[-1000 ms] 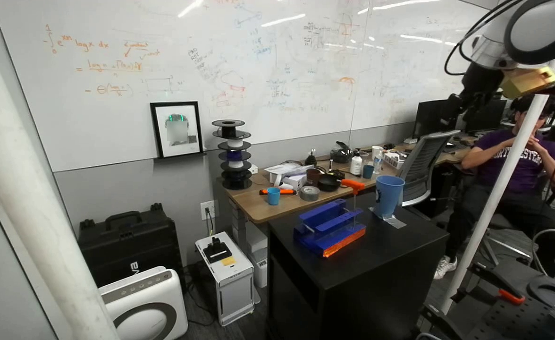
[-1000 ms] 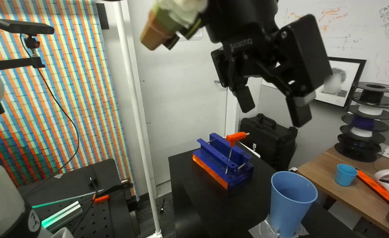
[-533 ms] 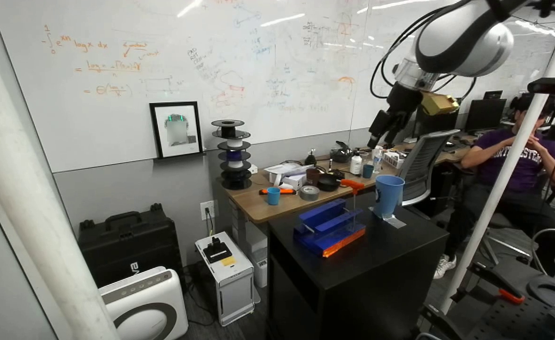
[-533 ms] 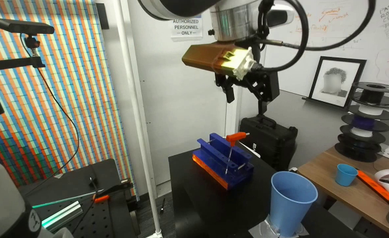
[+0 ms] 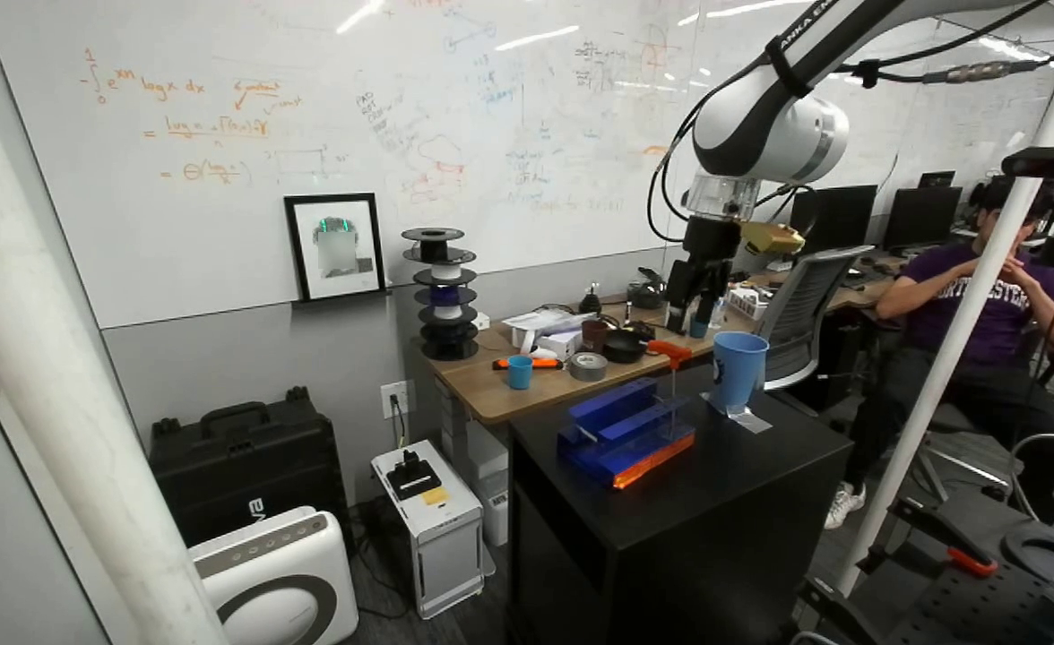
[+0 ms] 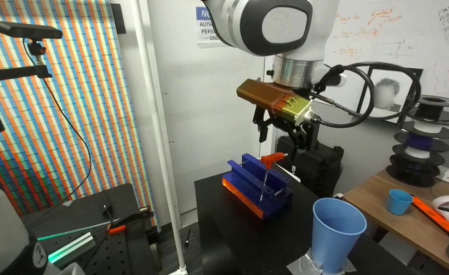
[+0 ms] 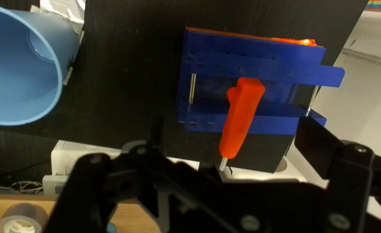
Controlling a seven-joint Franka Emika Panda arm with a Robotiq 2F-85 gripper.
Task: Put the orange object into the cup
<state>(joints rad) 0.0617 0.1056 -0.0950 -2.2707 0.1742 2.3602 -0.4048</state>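
Note:
The orange T-handle hex key (image 5: pixel 670 350) stands upright in a flat blue holder (image 5: pixel 612 461), its handle on top. It also shows in an exterior view (image 6: pixel 272 158) and in the wrist view (image 7: pixel 244 113). The tall light-blue cup (image 6: pixel 335 240) stands beside the holder, taped down; it shows at the left of the wrist view (image 7: pixel 64 35). My gripper (image 6: pixel 278 148) is open and empty, pointing down above and a little behind the handle. In the wrist view its fingers (image 7: pixel 313 145) stand apart on either side of the handle's lower end, not touching it.
Holder and cup stand on a black cabinet (image 5: pixel 715 502). A wooden desk (image 5: pixel 482 394) behind carries a small blue cup (image 5: pixel 519 372), tape (image 5: pixel 588 366) and clutter. A white pole (image 6: pixel 159 133) rises beside the cabinet. A person (image 5: pixel 984 296) sits behind.
The arm has swung in over the cabinet and come down, from high near the camera to well above the orange handle. The gripper has stayed open. Hex key, holder and cup have not moved.

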